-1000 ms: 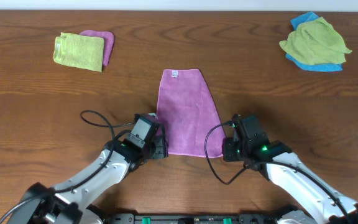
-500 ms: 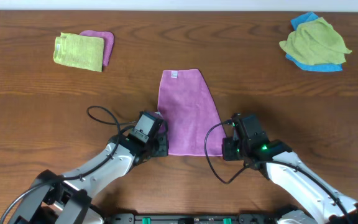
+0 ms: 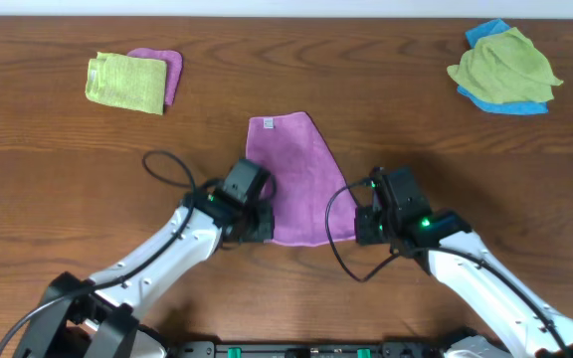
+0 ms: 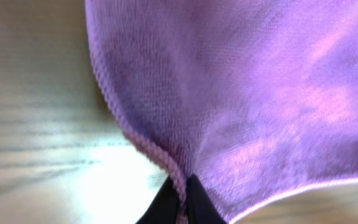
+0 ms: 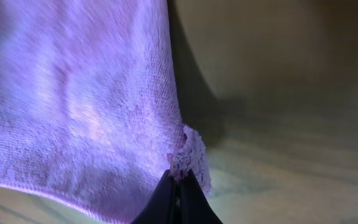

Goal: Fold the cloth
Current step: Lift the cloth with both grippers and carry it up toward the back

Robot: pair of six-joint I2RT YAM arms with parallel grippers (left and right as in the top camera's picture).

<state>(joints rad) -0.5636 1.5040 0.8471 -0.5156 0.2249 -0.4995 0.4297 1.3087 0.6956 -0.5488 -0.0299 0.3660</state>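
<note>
The lilac cloth (image 3: 298, 174) lies mid-table with its white label (image 3: 268, 123) at the far left corner and its near end raised. My left gripper (image 3: 260, 225) is shut on the cloth's near left corner. In the left wrist view the hem (image 4: 143, 144) runs down between the black fingertips (image 4: 199, 200), and the cloth (image 4: 247, 81) fills the frame above. My right gripper (image 3: 360, 225) is shut on the near right corner. The right wrist view shows a bunched tuft of the cloth (image 5: 190, 149) pinched between the fingertips (image 5: 191, 193).
A folded lime-green cloth (image 3: 125, 83) lies on a purple one (image 3: 170, 72) at the far left. A crumpled green cloth (image 3: 503, 66) sits on a blue one (image 3: 487, 34) at the far right. Black cables (image 3: 172, 171) loop beside each arm.
Both grippers have shut on the near corners and lifted them, moving away from the front edge. The cloth has shifted, its far end sliding left and its near edge rising.
</note>
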